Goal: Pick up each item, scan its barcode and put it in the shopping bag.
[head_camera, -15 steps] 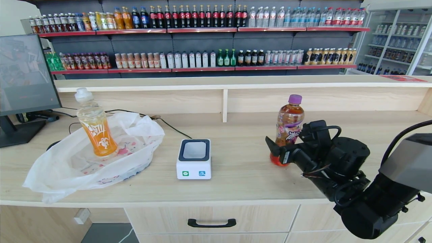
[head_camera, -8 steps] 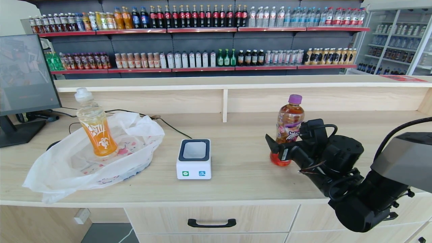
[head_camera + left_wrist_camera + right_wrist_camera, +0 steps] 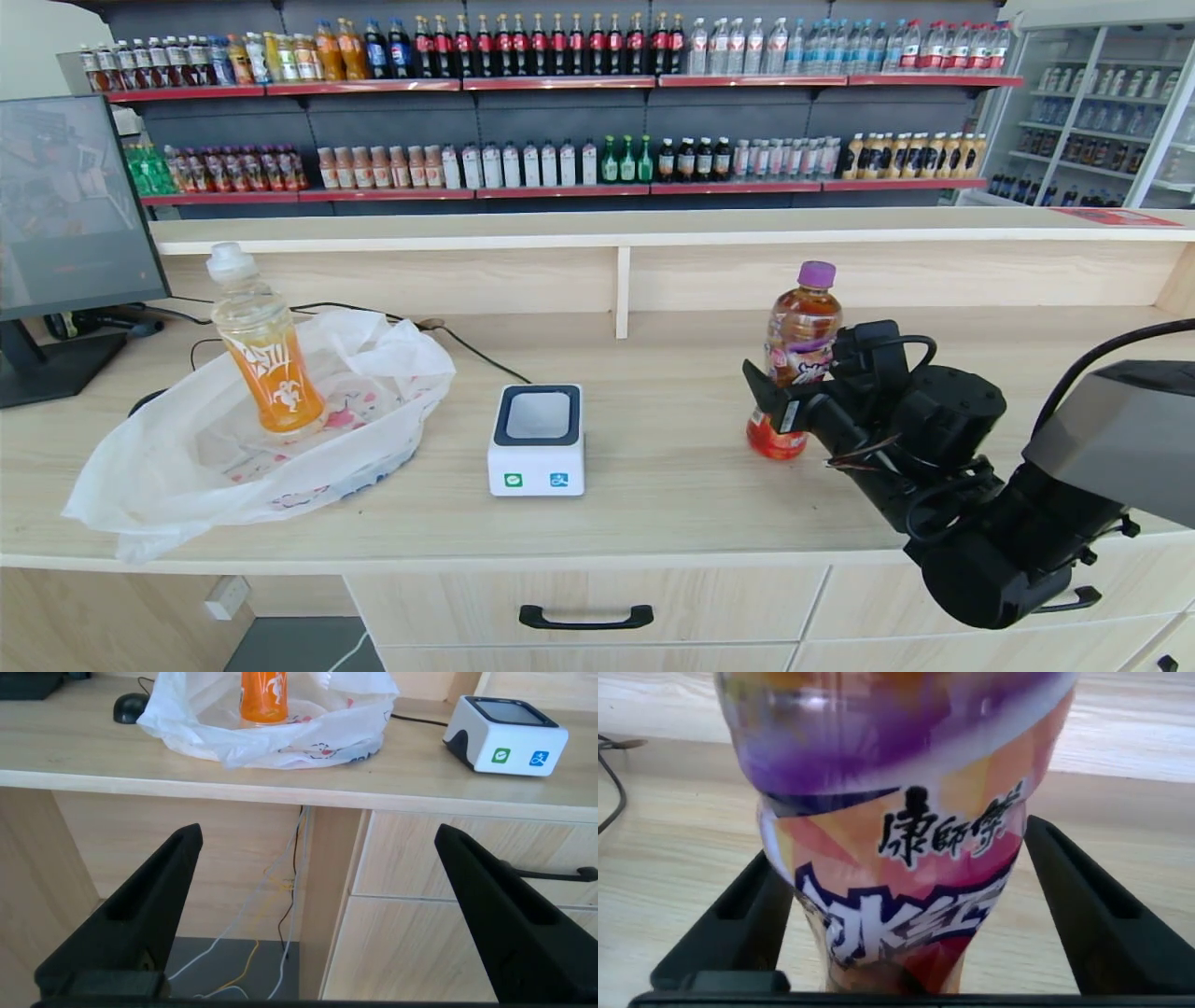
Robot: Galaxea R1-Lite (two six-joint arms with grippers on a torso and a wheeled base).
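A tea bottle (image 3: 801,341) with a purple cap stands upright on the right side of the counter. My right gripper (image 3: 794,397) is open at its lower half, one finger on each side. In the right wrist view the bottle (image 3: 906,812) sits between the fingers (image 3: 729,924) with narrow gaps. An orange drink bottle (image 3: 266,355) stands in the white shopping bag (image 3: 168,467) at the left. The barcode scanner (image 3: 537,439) sits mid-counter. My left gripper (image 3: 318,915) hangs open below the counter's front edge, holding nothing, facing the bag (image 3: 280,742) and scanner (image 3: 509,735).
A monitor (image 3: 65,205) stands at the far left with cables (image 3: 308,308) running behind the bag. A raised ledge (image 3: 653,233) borders the counter's back. Drawers with a black handle (image 3: 585,616) lie under the counter.
My right gripper has moved forward and slightly up, so its fingers now reach farther around the tea bottle. The bottle, bag and scanner have stayed put.
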